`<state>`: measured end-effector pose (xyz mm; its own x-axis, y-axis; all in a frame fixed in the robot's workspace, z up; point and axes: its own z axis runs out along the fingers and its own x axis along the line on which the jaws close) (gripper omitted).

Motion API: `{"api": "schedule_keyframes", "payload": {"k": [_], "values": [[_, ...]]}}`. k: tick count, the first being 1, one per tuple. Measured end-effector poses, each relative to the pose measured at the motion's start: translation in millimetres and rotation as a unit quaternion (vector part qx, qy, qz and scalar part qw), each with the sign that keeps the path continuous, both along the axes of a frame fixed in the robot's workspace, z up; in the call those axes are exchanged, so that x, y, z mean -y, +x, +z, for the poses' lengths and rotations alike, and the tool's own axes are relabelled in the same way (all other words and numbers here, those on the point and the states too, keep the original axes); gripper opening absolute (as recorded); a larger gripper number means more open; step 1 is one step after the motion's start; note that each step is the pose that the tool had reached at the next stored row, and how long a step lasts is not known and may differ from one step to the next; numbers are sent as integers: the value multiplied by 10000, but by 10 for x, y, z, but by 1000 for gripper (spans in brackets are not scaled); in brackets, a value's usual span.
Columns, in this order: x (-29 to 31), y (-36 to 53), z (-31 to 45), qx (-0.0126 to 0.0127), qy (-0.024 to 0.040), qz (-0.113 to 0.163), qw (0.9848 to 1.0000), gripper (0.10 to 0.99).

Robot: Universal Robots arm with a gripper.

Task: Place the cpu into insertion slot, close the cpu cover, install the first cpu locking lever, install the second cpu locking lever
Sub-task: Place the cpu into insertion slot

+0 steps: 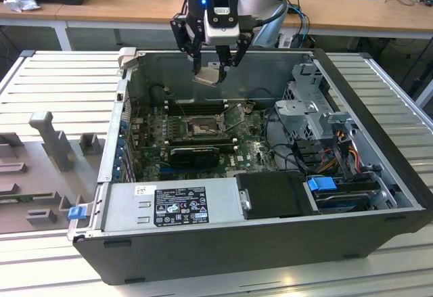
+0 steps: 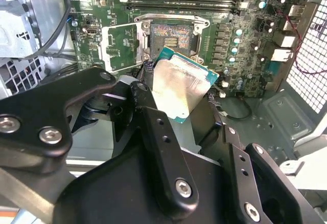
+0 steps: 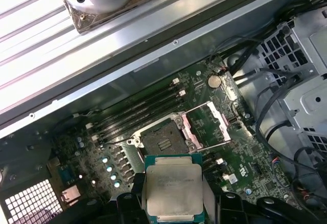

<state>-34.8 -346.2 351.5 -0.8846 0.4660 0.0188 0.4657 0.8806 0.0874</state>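
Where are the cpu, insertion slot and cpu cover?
the cpu point(image 3: 173, 188): first wrist view, pale face.
the insertion slot point(image 3: 163, 141): first wrist view, dark centre.
the cpu cover point(image 3: 219, 118): first wrist view, pale side bar.

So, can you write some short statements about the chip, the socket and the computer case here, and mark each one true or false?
1. The gripper holds the chip between its fingers. True.
2. The chip already lies in the socket. False: it hangs above the board in the gripper, and the socket is bare.
3. The metal cover of the socket is flipped open. True.
4. The grey power supply box stands on the table outside the case. False: it sits inside the case, along its near wall in the exterior view.
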Motion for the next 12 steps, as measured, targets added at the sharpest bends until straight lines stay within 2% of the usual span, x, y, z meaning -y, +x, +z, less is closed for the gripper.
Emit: {"api": "schedule_keyframes", "payload": {"k": [12], "values": [[0,0,-3,0,0,-254,9997,529]]}}
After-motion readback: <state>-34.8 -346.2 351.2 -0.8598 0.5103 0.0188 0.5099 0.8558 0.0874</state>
